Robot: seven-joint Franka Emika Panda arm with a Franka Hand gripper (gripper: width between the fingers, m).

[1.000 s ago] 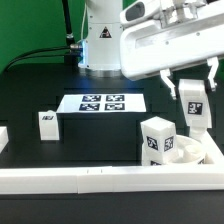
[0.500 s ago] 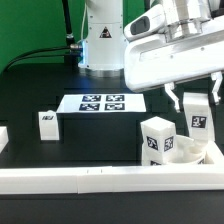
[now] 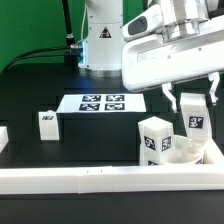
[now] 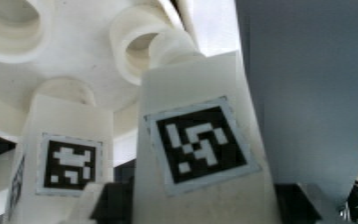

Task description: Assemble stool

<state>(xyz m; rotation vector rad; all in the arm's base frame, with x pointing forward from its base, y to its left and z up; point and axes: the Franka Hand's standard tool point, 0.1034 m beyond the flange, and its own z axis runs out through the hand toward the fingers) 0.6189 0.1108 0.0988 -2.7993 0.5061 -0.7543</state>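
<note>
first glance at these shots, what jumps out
The robot's white hand, at the exterior view's right, grips a white rectangular plastic leg block with a black-and-white tag over the round white plastic seat. A second tagged leg block stands upright at the seat's edge beside it. A third small white block sits alone on the black table at the exterior view's left, near the marker board.

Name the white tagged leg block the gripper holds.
The white rectangular leg block at the exterior view's right, held above the round white seat; the other two stand unheld.
</note>
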